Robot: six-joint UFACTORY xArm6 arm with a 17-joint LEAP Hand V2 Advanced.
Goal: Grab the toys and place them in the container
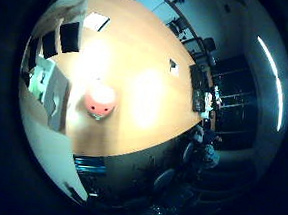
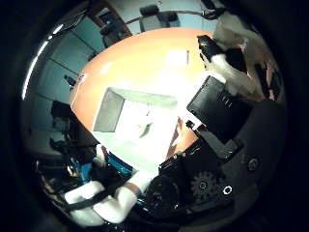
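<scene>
Toy (image 1: 100,102) on desk (image 1: 148,52), not in container (image 2: 140,128) yet (contents unclear). Hand (image 2: 217,111) grasp state: cannot tell.

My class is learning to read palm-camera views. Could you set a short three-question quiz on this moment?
1. True or false: the red toy lies inside the container.
2. What does the toy rest on? A) the wooden table B) a chair C) the floor
3. Fill in: the container stands on the ____.

Key: 1 false, it lies on the table, outside the container. 2 A. 3 table.
</scene>
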